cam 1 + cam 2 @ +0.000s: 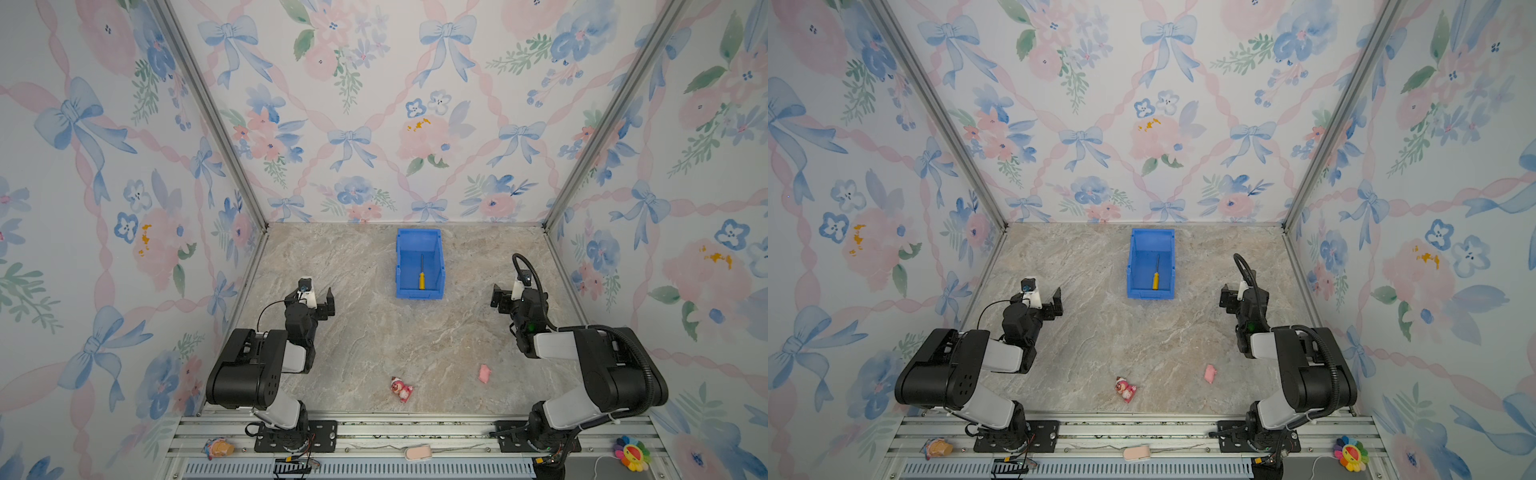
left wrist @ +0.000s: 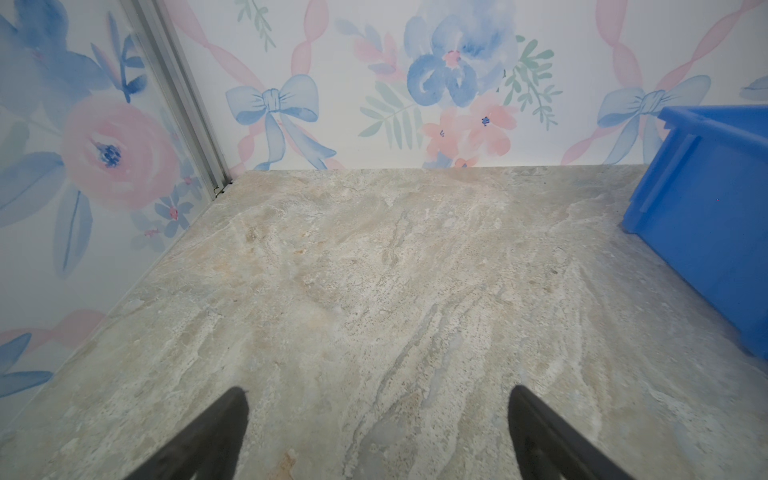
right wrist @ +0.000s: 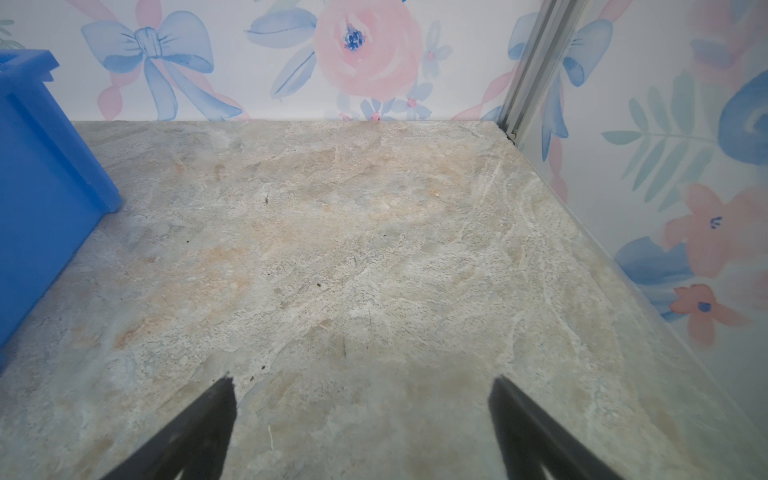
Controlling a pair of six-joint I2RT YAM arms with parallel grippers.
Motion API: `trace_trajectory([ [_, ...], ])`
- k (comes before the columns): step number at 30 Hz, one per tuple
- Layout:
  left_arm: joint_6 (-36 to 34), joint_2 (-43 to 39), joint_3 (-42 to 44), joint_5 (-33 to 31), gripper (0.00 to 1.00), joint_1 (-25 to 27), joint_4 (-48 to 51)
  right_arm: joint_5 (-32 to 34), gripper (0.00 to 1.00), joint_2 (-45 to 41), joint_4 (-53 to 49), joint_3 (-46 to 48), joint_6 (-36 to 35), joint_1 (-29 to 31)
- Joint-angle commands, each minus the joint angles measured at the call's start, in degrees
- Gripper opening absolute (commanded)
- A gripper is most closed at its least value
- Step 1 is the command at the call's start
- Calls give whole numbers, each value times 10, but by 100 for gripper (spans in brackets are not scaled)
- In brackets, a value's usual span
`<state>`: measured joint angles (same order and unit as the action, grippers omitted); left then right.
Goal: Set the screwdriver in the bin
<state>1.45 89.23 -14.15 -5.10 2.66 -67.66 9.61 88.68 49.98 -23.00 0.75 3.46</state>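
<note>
A: Looking for the screwdriver (image 1: 422, 276) (image 1: 1155, 276). Found?

B: Found. Lying flat inside the bin (image 1: 417, 239) (image 1: 1152, 237), down on its floor. Yellow handle toward the low front wall, thin dark shaft pointing at the back wall.

A: And where in the picture?

B: Upper middle in both top views. Standing on the stone-look table (image 1: 374, 340), close to the flowery back wall.

A: Now the left gripper (image 1: 313, 296) (image 2: 378, 395).

B: Left of the bin, a bit lower in the frame, well apart from it. Jaws spread wide. Nothing held, just bare table between the fingers in the left wrist view.

A: Same for the right gripper (image 1: 509, 297) (image 3: 362, 383)?

B: Yes. Right of the bin, also apart from it. Jaws wide too, holding nothing.

A: Anything else lying about?

B: A little pink toy (image 1: 401, 388) and a small pink lump (image 1: 484, 373), low on the table, well apart from both grippers.
</note>
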Motion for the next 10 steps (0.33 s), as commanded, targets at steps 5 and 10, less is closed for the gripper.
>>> trace_trajectory([
  [5,-10,5,0,0,98,-1,-9,-3,97,0,14,3,-8,2],
  [10,-10,3,1,-1,98,-2,-9,-75,97,-6,30,15,-31,2],
])
